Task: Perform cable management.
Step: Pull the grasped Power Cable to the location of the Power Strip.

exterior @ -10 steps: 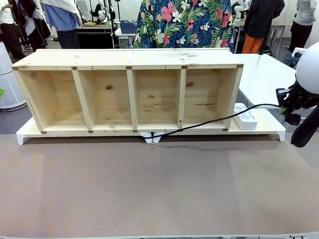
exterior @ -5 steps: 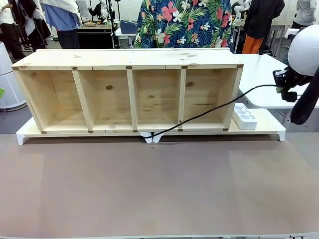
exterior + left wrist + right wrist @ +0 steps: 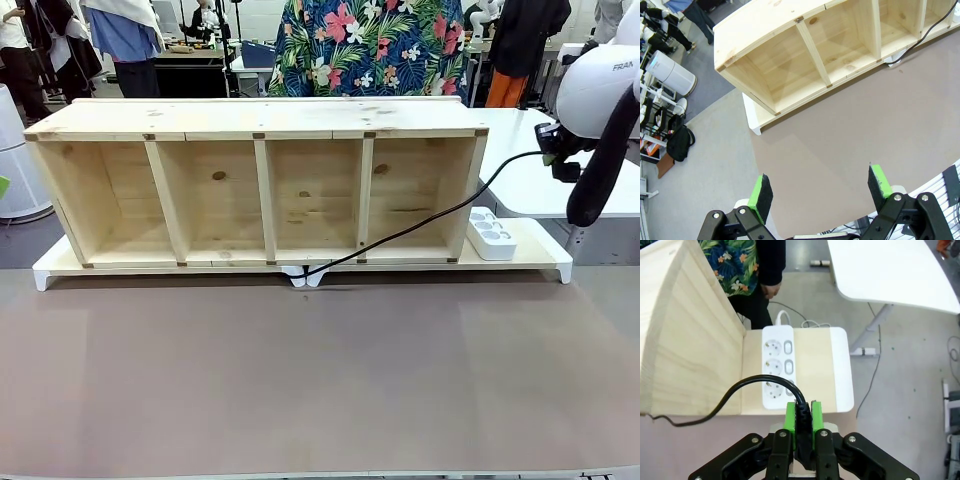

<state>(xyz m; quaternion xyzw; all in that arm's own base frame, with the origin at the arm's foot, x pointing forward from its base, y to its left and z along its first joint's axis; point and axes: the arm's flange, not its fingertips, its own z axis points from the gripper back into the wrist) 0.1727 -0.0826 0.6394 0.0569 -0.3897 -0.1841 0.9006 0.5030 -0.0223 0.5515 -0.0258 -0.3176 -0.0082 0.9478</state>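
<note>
The cable [image 3: 420, 222] is a thin black cord that rises from white clips [image 3: 303, 275] at the shelf's front foot, past the right end of the wooden shelf [image 3: 260, 180]. My right gripper [image 3: 548, 148] holds it in the air, above and right of the white power strip [image 3: 492, 233]. In the right wrist view that gripper [image 3: 801, 421] is shut on the cable's black plug end [image 3: 801, 412], to the right of the power strip [image 3: 777, 365]. My left gripper [image 3: 820, 190] hangs open high over the table's left front, nothing between its pads. The cable [image 3: 920, 36] shows far off there.
The shelf stands on a white board [image 3: 530, 255] at the far side of the brown table [image 3: 320, 370]. A person in a flowered shirt [image 3: 370, 45] stands behind the shelf. A white table [image 3: 525, 150] lies to the right, behind my right arm.
My right gripper has risen and drawn back with the plug end. The cable has lifted off the board and now runs higher past the power strip.
</note>
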